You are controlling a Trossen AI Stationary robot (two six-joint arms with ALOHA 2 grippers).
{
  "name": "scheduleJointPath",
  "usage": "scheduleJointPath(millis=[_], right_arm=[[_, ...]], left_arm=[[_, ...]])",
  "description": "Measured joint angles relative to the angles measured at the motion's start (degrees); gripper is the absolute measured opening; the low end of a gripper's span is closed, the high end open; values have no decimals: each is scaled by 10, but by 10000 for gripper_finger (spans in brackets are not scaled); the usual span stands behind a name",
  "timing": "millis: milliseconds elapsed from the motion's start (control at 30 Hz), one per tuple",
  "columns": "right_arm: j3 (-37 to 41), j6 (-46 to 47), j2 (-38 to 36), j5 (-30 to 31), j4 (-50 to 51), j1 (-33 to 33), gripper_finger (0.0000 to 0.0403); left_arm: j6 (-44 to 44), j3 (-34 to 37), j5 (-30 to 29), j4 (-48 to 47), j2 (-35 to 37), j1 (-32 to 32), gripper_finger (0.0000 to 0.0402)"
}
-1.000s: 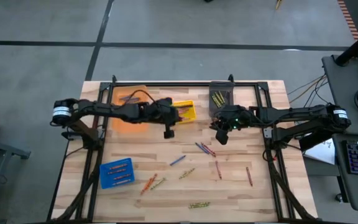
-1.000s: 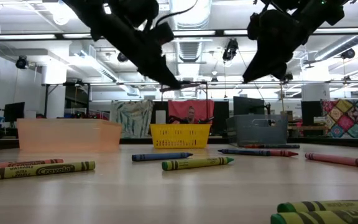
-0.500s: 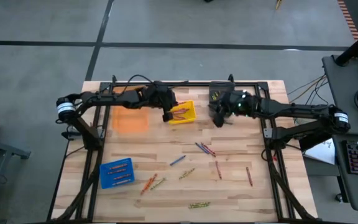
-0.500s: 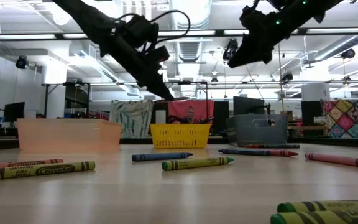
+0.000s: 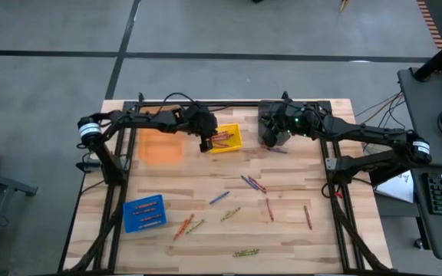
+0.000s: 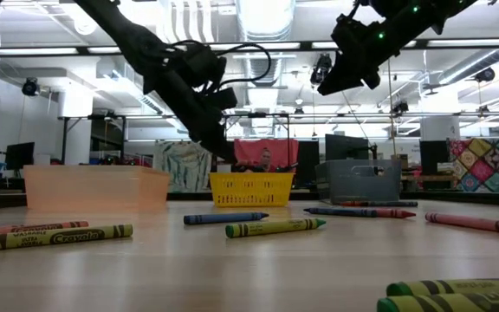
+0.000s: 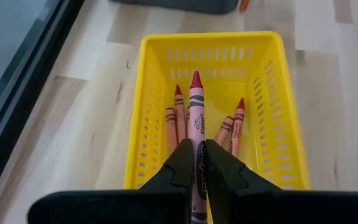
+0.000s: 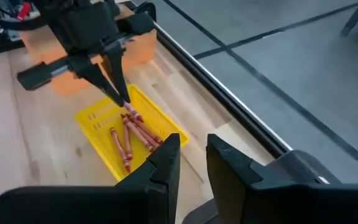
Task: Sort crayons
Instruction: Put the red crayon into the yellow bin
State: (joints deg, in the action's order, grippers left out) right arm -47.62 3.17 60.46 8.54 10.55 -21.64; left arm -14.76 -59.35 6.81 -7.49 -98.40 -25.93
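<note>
red crayon (image 7: 196,118) clamped between left jaws.

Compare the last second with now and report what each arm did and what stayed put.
The left end effector, shut on a red crayon, moved in from beside the yellow bin and now holds the crayon over it. The right end effector moved back from the table's middle to the grey bin, holding nothing, fingers apart. No grasp or release. The loose crayons, orange bin and blue bin stayed put.
</note>
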Motion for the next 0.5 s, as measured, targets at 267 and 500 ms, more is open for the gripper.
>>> scheduleJointPath(millis=[267,500], right_arm=[[0,11,0,-1,3,3,68],[0,7,0,-1,8,3,68]], left_arm=[[8,-18,0,13,-2,0,0],[38,-21,15,50,-16,0,0]])
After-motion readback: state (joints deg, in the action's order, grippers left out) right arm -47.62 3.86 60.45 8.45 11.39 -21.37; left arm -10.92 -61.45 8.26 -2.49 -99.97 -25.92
